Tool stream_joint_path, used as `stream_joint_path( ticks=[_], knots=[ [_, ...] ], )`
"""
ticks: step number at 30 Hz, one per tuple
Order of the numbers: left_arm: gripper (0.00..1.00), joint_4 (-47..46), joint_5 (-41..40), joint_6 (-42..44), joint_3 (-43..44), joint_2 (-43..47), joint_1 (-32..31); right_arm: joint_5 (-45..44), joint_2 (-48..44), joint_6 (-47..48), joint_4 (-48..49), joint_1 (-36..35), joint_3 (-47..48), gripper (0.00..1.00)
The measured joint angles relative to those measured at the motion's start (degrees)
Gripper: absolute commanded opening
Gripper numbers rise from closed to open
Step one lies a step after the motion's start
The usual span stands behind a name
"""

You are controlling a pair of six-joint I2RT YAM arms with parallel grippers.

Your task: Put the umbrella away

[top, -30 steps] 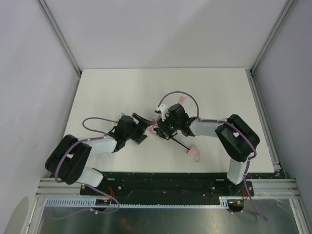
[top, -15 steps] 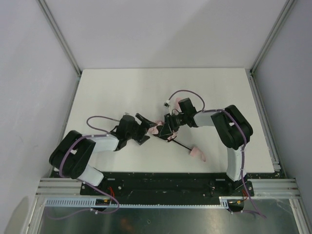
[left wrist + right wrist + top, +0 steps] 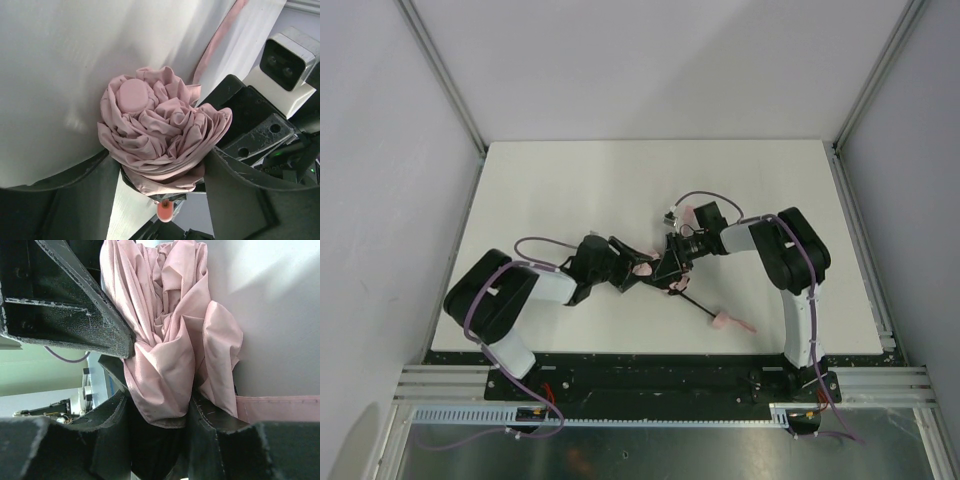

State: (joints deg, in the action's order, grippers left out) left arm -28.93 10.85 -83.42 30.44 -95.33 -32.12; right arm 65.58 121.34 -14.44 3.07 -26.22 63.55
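Note:
The umbrella [image 3: 642, 268] lies at mid-table, its pale pink canopy bunched between my two grippers. Its thin black shaft [image 3: 695, 303] runs to the near right and ends at the small pink handle [image 3: 724, 321] with its strap. My left gripper [image 3: 628, 270] comes in from the left. In the left wrist view its fingers [image 3: 235, 190] press both sides of the folded canopy [image 3: 155, 130], whose round cap faces the camera. My right gripper [image 3: 672, 266] comes in from the right. In the right wrist view it [image 3: 160, 400] pinches a fold of the pink fabric [image 3: 165, 355].
The white table [image 3: 570, 180] has grey walls on the left, back and right. A metal rail [image 3: 860, 240] runs along its right edge. Both arm bases sit on the black bar at the near edge [image 3: 660, 370]. The other gripper's camera [image 3: 287, 60] is close by.
My left gripper has moved right, up against the canopy. The right arm has folded in closer, and the handle has slid slightly right and nearer.

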Motion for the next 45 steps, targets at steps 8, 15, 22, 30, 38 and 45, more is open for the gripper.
stream_joint_path(
  ticks=[8,15,22,30,38,45],
  knots=[
    [0.38,-0.76,-2.12,-0.17,-0.11,-0.66,-0.9,0.17,0.59,0.44,-3.76,-0.02,1.75,0.02],
    [0.26,-1.81,-2.12,-0.17,-0.11,-1.46,-0.96,-3.37,-0.74,1.86,-8.46,-0.48,3.04,0.43],
    [0.21,-3.76,-2.36,-0.07,0.13,-2.58,-1.4,-12.76,-6.73,3.28,-15.43,-1.79,3.93,0.8],
    [0.21,-3.8,-2.58,0.39,0.48,-2.84,-1.6,-29.22,-17.14,7.26,-24.59,-1.81,7.58,0.86],
    [0.21,-3.72,-2.64,0.59,0.55,-2.84,-1.62,-59.41,-35.19,12.61,-18.25,-19.34,-0.39,0.86],
    [0.21,-3.61,-2.62,0.9,0.66,-2.86,-1.64,-79.01,-32.83,18.23,-10.25,-29.88,-9.62,0.85]
  ],
)
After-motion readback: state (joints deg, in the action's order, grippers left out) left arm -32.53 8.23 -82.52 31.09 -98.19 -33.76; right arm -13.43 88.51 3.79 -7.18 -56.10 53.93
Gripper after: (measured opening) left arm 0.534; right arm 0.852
